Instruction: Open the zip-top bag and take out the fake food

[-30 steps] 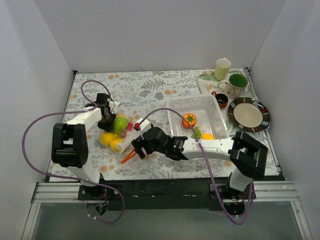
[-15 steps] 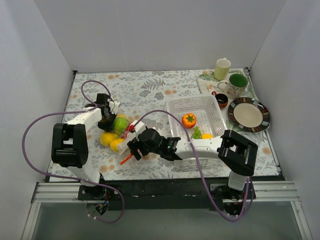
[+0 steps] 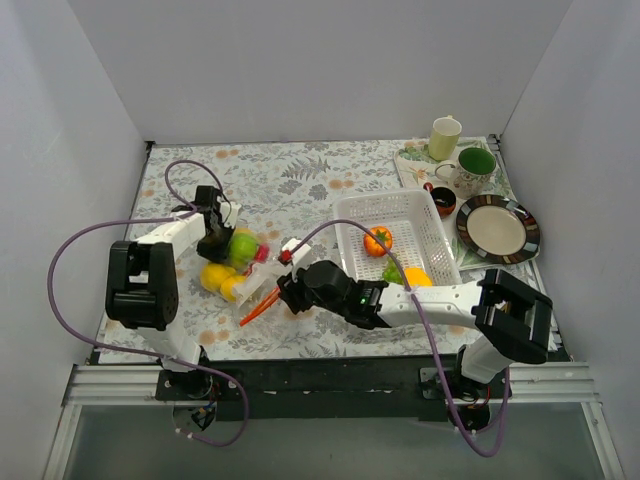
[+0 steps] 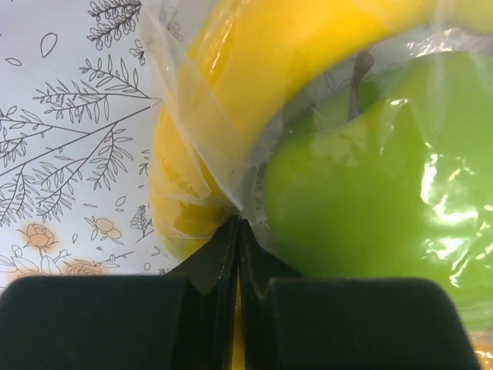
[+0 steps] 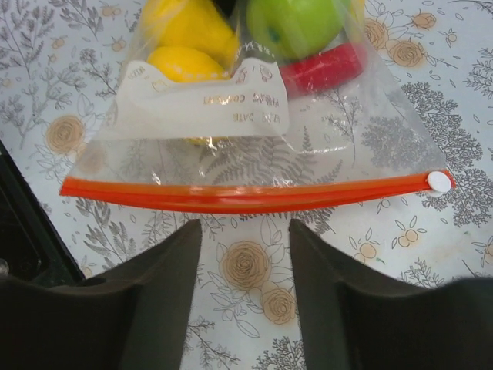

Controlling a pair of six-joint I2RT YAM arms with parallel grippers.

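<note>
The zip-top bag [image 3: 252, 282] lies flat at left centre, its red-orange zip strip [image 3: 262, 305] towards the near side. Inside is the fake food: a green apple [image 3: 242, 247], yellow pieces [image 3: 216, 277] and a red piece [image 3: 262, 253]. My left gripper [image 3: 213, 243] is shut on the bag's far edge; in the left wrist view its tips [image 4: 237, 225] pinch plastic between a yellow fruit [image 4: 231, 54] and the green apple [image 4: 370, 200]. My right gripper [image 3: 283, 297] is open. In the right wrist view [image 5: 245, 231] the zip strip [image 5: 254, 196] lies just beyond the fingertips, its white slider [image 5: 440, 181] at the right end.
A white perforated basket [image 3: 350, 207] at the right holds an orange pepper [image 3: 377, 240] and green and yellow pieces. Behind it stand two mugs [image 3: 445, 137] [image 3: 476, 166], a small bowl [image 3: 443, 200] and a striped plate [image 3: 497, 228]. Walls close in left, right and back.
My right arm swung its elbow left and then back right; the open gripper shifted a little along the zip strip. The left gripper and the bag have stayed put.
</note>
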